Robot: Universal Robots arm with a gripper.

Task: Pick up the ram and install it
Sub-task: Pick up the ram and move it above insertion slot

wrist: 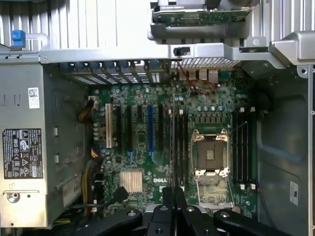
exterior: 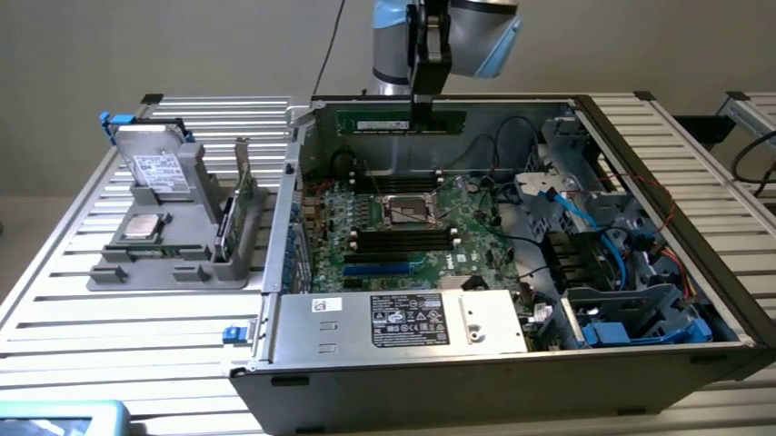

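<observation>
ram [exterior: 376, 121]: long, narrow green board, a row of dark chips along its face and a small pale label near the middle. it is hanging level and on edge in the air, clear of the motherboard [exterior: 401, 245], over the memory slots of the open computer case [exterior: 485, 386] that lie between the processor socket and the power supply [exterior: 401, 320]. the gripper [exterior: 424, 118] is coming straight down onto it, fingers closed tight on the stick just off its middle, both ends sticking out free. the exterior view is giving the ram's flat face and its height above the board, and is also taking in the slatted worktop [exterior: 73, 300] with a grey parts holder [exterior: 170, 245] at the exterior view's left of the case. the wrist view is looking straight down past the gripper [wrist: 173, 194]: there the ram [wrist: 173, 142] is showing as a thin edge-on line running alongside the black memory slots [wrist: 183, 147], next to the processor socket [wrist: 210, 157].
</observation>
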